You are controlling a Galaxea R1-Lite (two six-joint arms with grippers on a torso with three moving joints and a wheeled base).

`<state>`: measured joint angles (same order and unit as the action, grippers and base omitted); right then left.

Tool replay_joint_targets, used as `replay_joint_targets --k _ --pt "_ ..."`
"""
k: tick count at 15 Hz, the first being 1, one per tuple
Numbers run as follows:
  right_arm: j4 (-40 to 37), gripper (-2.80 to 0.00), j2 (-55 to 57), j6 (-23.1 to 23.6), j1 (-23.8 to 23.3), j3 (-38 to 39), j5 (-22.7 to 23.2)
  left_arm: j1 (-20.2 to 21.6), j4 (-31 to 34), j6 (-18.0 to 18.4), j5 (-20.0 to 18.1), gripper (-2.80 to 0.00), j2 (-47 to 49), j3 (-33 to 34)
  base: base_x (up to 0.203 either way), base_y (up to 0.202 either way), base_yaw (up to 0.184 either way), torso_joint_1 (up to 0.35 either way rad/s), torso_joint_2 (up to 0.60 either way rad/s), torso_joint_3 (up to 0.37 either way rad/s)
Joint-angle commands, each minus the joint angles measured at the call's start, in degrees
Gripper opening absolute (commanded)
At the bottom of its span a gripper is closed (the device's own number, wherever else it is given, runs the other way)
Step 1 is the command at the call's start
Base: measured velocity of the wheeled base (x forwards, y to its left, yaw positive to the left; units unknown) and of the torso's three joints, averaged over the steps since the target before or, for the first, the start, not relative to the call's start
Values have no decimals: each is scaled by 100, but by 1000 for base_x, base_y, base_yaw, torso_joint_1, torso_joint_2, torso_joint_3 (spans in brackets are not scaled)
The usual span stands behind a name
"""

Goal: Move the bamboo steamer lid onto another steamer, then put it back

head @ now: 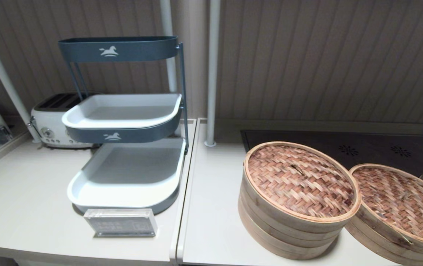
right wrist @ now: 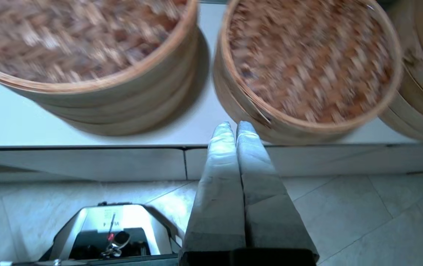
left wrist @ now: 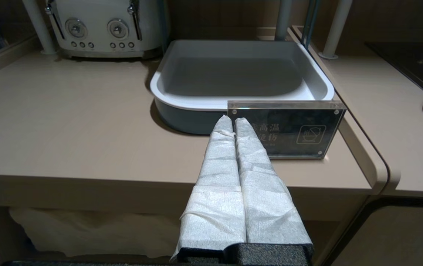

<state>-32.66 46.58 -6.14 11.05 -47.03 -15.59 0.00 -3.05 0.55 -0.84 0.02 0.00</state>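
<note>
Resting lid: bamboo steamer lid [head: 301, 180] atop the taller steamer [head: 289, 229], beside another steamer [head: 392, 225].
Right pincer [right wrist: 233, 125]: closed, empty, off the bench [head: 211, 221] edge, apart from the lid.
Left pincer [left wrist: 233, 120]: closed, empty.

Lid [head: 300, 181]: reddish-brown herringbone weave, pale bamboo hoop. Second lid [head: 400, 199], lower right of the frame: same weave. Rack [head: 122, 122]: slate-blue, white trays, white horse emblems. Toaster [head: 54, 122]: cream. Tabletop [head: 23, 199]: pale beige.
</note>
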Motion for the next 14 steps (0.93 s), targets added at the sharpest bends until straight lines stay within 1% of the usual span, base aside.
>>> replay_joint_targets --k 1,3,5,8,9,10,12,14 --pt "-10 -280 -891 -5 -279 431 -10 0 -3 1 1 -280 -12 158 0 0 0 0 0 0" --pt "-2 -280 -1497 -6 -449 905 -22 0 -3 -2 -4 -280 -14 158 0 0 0 0 0 0" --pt "19 -280 -2239 52 -721 1427 24 0 -3 -1 3 -280 -11 158 0 0 0 0 0 0" --pt "100 -280 -3384 305 -903 2151 228 0 -3 -2 5 -280 -20 158 0 0 0 0 0 0" --pt "197 -280 -3647 386 -951 2364 366 0 -3 -2 4 -280 -19 158 0 0 0 0 0 0" --pt "402 -280 -4116 480 -992 2603 591 0 -3 -2 5 -280 -12 158 0 0 0 0 0 0" --pt "1066 -280 -4628 676 -1042 3396 843 0 -10 -2 5 -280 -19 158 0 0 0 0 0 0" --pt "2235 -280 -4637 831 -1068 4156 982 0 -3 7 5 -280 -20 158 0 0 0 0 0 0"
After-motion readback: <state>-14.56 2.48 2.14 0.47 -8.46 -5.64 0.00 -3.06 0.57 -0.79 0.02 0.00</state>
